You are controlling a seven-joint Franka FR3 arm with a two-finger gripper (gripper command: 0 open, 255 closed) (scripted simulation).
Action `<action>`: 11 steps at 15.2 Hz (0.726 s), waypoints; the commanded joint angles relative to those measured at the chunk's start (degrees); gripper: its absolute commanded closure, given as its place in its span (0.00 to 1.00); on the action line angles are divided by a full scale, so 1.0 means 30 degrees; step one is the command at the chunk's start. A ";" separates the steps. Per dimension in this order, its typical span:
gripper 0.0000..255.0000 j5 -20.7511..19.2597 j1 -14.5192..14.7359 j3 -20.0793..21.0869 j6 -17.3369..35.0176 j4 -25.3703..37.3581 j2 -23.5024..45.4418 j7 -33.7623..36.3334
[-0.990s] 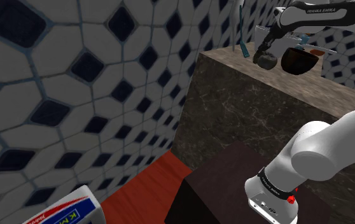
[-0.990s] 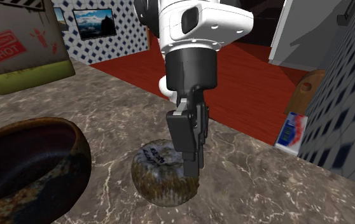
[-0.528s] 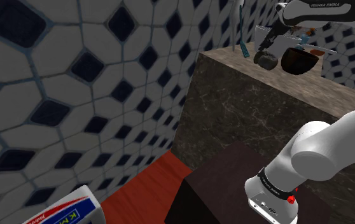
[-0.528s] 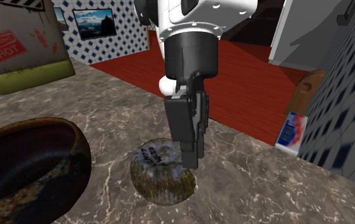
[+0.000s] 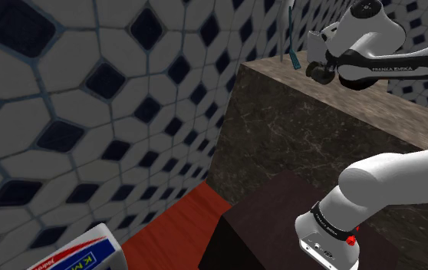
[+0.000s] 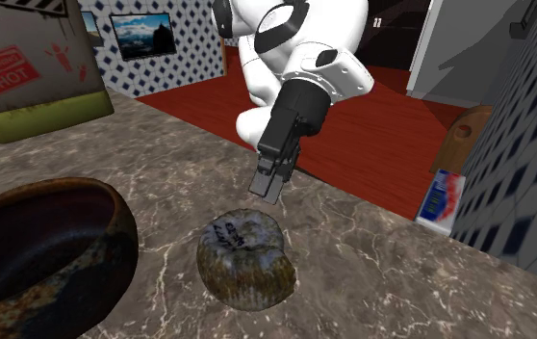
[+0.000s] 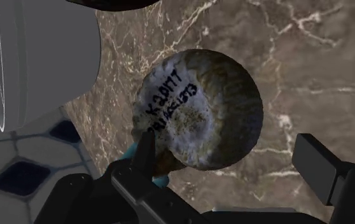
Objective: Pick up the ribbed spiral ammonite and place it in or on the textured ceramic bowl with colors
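Note:
The ribbed spiral ammonite, a brown-grey mottled disc with black lettering on its face, lies on the marble counter. My black gripper hangs tilted a little above and behind it, open and touching nothing. In the wrist view the ammonite sits beyond the gripper, whose fingers stand well apart. The dark glazed bowl stands beside the ammonite at the second exterior view's left. In the shoulder view the gripper is over the counter's far end, and my arm hides the bowl.
A white rounded vessel stands near the ammonite, and a teal handle lies at the counter's wall end. A yellow-green appliance with a HOT label stands behind the bowl. The counter drops to a red floor holding a blue box.
The gripper was shut on the ammonite on the counter; it has opened, let go, risen and tilted away. The ammonite stays on the counter, shifted slightly.

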 commanded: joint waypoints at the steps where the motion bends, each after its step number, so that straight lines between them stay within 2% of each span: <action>1: 0.00 -0.2749 -0.1164 0.1316 -0.0121 -0.1472 -0.0818 0.1905; 8: 0.00 -0.4272 -0.1641 0.0186 0.1720 -0.0928 0.1131 0.2884; 11: 0.00 -0.4272 -0.1641 0.0186 0.1720 -0.0928 0.1130 0.2884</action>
